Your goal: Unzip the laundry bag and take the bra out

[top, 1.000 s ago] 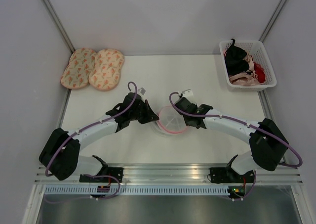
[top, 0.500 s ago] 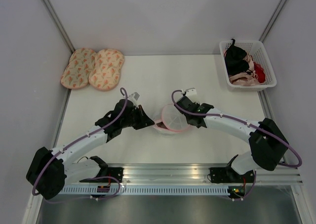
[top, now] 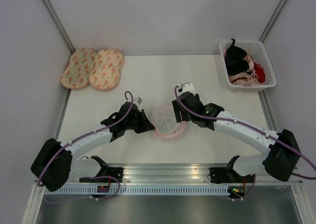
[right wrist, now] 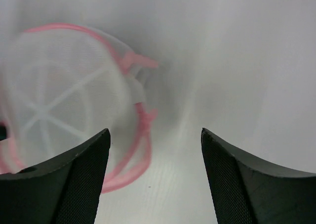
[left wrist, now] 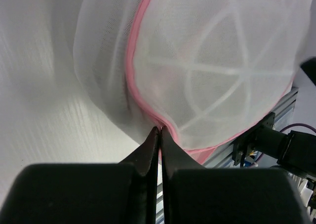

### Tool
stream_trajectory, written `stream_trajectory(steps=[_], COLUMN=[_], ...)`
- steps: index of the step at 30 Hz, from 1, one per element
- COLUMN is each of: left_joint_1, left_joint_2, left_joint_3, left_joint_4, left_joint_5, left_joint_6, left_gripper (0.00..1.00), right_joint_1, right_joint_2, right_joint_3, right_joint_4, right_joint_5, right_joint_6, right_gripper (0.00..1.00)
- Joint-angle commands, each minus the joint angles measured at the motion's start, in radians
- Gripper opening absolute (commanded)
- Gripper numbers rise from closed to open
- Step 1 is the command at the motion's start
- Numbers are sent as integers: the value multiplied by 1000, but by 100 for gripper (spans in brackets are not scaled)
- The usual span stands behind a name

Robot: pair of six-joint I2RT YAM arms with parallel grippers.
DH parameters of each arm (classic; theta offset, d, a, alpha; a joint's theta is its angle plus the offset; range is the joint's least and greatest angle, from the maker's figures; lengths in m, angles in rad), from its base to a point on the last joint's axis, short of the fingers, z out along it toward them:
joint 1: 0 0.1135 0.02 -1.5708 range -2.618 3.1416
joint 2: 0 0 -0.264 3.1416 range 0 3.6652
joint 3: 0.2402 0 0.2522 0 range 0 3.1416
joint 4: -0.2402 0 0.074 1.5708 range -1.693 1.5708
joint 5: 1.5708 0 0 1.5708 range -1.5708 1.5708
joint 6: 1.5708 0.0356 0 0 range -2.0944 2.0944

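The laundry bag [top: 169, 121], a round white mesh pouch with pink trim and white ribs, lies at the table's middle between both arms. My left gripper [top: 148, 126] is shut on the pink trim at the bag's left edge; in the left wrist view its jaws [left wrist: 160, 129] pinch that seam below the mesh dome [left wrist: 212, 75]. My right gripper [top: 177, 113] stands open just right of the bag, touching nothing. Its fingers [right wrist: 81, 182] frame bare table, with the bag [right wrist: 64, 100] and its pink zipper end [right wrist: 140, 62] ahead to the left. The bra is in the basket at the back right.
A white basket [top: 269, 68] of black, pink and red garments stands at the back right. Two peach patterned oval pads [top: 94, 68] lie at the back left. A metal rail [top: 168, 172] runs along the near edge. Grey walls close in the table.
My right gripper has opened, let go of the bag and risen slightly. The bag, lifted and tilted a moment ago, has settled. The left gripper stays shut on the trim.
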Motion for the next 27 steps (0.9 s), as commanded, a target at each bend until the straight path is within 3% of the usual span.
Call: stream_trajectory(steps=[1, 7, 17, 21, 24, 25, 27], left_joint_1=[-6, -6, -6, -6, -6, -6, -4], left_joint_2=[41, 57, 38, 44, 32, 28, 11], left_joint_3=[-21, -57, -65, -76, -79, -79, -82], left_joint_4=[89, 192, 207, 229, 231, 228, 218], left_joint_5=[25, 32, 5, 12, 12, 11, 3], left_joint_6=[-35, -62, -71, -87, -90, -90, -88], left_gripper=[2, 2, 2, 2, 2, 2, 2], right_joint_1=[60, 172, 265, 311, 330, 331, 330], right_joint_2=[21, 117, 266, 352, 413, 424, 438], right_joint_3=[90, 163, 248, 309, 344, 351, 354], right_joint_4=[75, 70, 38, -40, -110, -133, -150], right_joint_5=[-133, -110, -52, 87, 161, 197, 229], right_joint_6=[-44, -38, -27, 3, 31, 51, 68], right_gripper=[78, 76, 74, 74, 65, 51, 36])
